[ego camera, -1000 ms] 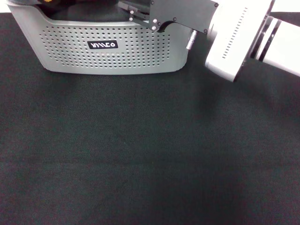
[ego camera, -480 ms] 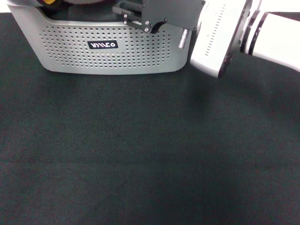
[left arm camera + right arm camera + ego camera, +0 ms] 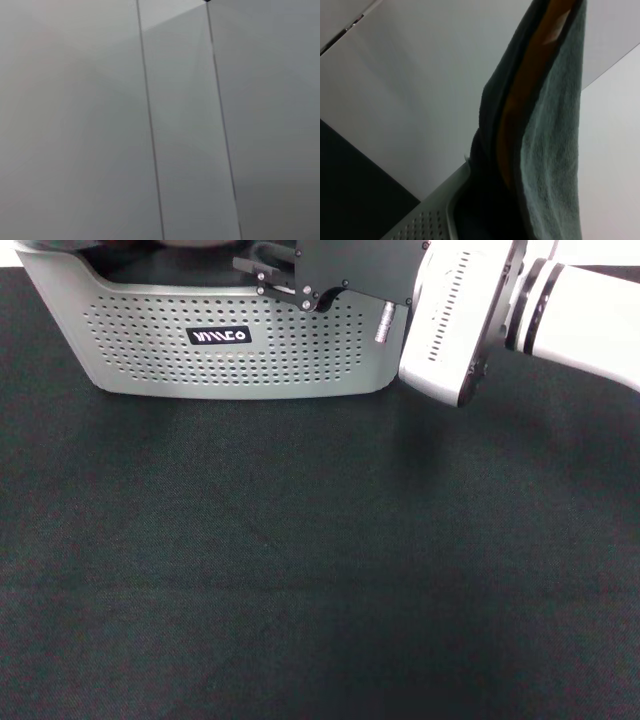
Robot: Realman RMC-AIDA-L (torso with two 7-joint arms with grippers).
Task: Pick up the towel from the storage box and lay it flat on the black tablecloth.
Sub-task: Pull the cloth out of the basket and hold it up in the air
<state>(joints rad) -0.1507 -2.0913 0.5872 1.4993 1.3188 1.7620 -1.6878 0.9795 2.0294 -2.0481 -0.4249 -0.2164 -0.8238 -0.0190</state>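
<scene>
The light grey storage box (image 3: 300,365) stands at the far edge of the black tablecloth (image 3: 320,570). My right gripper (image 3: 262,270) reaches over the box's rim from the right, and its fingertips are mostly cut off by the top edge of the head view. In the right wrist view the towel (image 3: 520,105) hangs as a long bunched strip, orange inside with grey-green plush outside, rising from beside the box's corner (image 3: 427,222). It appears held by my right gripper. Only slivers of the towel show at the top edge of the head view. My left gripper is out of view.
The right arm's white forearm (image 3: 455,320) hangs over the box's right end. The left wrist view shows only pale grey wall panels (image 3: 175,125). The tablecloth stretches wide in front of the box.
My right arm has moved left and farther over the box. The bit of yellow at the box's far left rim has gone from the head view.
</scene>
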